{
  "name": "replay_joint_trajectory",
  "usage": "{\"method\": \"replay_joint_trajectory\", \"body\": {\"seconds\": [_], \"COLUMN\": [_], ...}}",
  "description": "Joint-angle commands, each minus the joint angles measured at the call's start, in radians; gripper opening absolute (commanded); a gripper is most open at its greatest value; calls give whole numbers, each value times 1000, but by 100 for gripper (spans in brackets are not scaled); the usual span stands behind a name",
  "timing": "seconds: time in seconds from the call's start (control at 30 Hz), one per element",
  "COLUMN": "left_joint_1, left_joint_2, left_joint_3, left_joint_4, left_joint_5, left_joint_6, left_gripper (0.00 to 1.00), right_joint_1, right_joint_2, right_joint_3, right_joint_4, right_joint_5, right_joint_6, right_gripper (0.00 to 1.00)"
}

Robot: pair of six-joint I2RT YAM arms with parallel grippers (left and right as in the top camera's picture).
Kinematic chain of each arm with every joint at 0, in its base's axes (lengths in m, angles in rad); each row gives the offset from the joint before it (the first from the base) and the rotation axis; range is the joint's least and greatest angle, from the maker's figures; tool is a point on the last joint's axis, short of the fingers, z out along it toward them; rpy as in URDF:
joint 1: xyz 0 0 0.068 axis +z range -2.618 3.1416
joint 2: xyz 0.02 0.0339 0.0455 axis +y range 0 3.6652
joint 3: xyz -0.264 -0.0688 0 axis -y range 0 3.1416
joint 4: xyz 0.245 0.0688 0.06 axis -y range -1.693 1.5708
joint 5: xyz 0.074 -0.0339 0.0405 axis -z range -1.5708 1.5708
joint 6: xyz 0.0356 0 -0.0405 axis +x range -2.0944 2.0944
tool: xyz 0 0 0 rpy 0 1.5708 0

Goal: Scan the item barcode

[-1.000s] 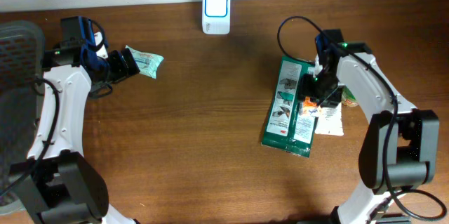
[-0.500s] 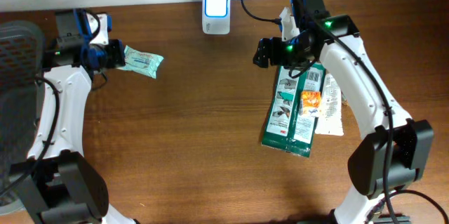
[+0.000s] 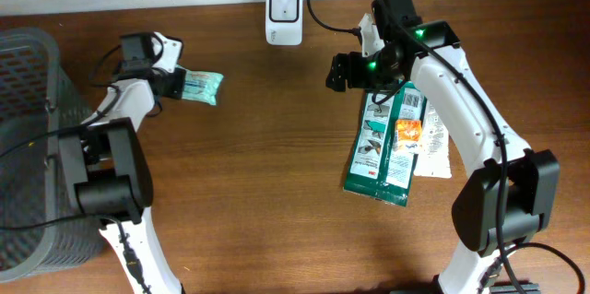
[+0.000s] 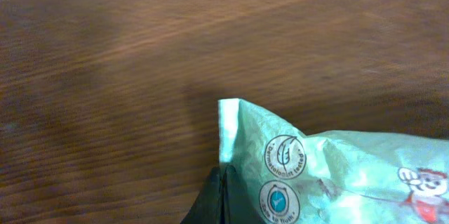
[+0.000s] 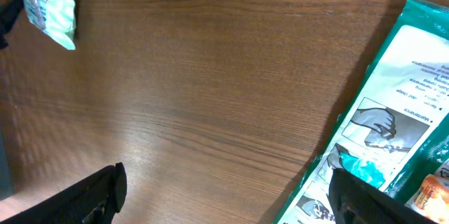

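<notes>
**Packet pinched by its seam, scanner a reach away**

The left gripper (image 3: 171, 82) is closed tight on the edge of a pale green packet (image 3: 202, 87). It is at the far left of the table (image 3: 258, 211), beside the wire basket (image 3: 28, 128). Seen from the wrist, the fingers (image 4: 219, 199) bite only a thin strip of the seam, so the hold looks slim to me. I cannot tell whether the packet rests on the wood or hangs just off it. No barcode shows on the face I can see, so it may be on the underside.

The white scanner (image 3: 284, 4) stands at the back edge, well apart from the packet. To do this well, the arm should carry the packet over slowly so the seam does not slip. It should then turn the coded face square to the scanner's window.

The right gripper (image 3: 342, 71) hovers near the scanner, fingers spread wide and empty, above the top of a big green pack (image 3: 378, 147). It ought to give way.
</notes>
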State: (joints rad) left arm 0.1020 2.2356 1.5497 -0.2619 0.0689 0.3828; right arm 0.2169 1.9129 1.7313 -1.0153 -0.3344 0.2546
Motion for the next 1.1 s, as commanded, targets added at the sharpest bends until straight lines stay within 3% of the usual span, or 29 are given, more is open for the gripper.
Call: {"method": "replay_joint_trajectory", "body": {"seconds": [0.0,0.2,0.33,0.43,0.57,0.67,0.7,0.73,0.8,0.87,0.97,1.0,1.07], "left_joint_1": [-77,-259,-383,-392,-356,-277,-246,-208,-176,-156,-147,-145,-146], "left_joint_2": [26,23,-24,-82,-256,-404,-430,-436,-435,-435,-435,-435,-435], "left_joint_3": [3,3,3,3,5,5,5,5,5,5,5,5,2], "left_joint_4": [-60,-238,-375,-469,-527,-525,-524,-525,-528,-528,-525,-528,-536], "left_joint_5": [29,29,80,207,208,204,204,204,205,193,171,171,171], "left_joint_6": [16,15,-186,-293,-293,-298,-316,-348,-377,-375,-376,-376,-376], "left_gripper": [0,0,0,0,0,18,29,52,68,95,99,100,91], "right_joint_1": [6,6,6,6,6,26,39,59,84,117,164,163,117], "right_joint_2": [7,7,8,8,26,85,101,113,132,188,276,304,333], "right_joint_3": [6,6,-3,-34,-34,-34,-34,-34,-34,-34,-34,-34,-34], "right_joint_4": [3,3,4,28,26,66,95,144,196,233,250,267,281], "right_joint_5": [6,6,14,13,-13,-58,-58,-58,-55,-55,-47,-47,-64], "right_joint_6": [-3,-3,-3,-3,-65,-352,-450,-550,-637,-648,-685,-622,-299], "right_gripper": [89,89,89,89,89,89,89,89,89,89,88,84,81]}}
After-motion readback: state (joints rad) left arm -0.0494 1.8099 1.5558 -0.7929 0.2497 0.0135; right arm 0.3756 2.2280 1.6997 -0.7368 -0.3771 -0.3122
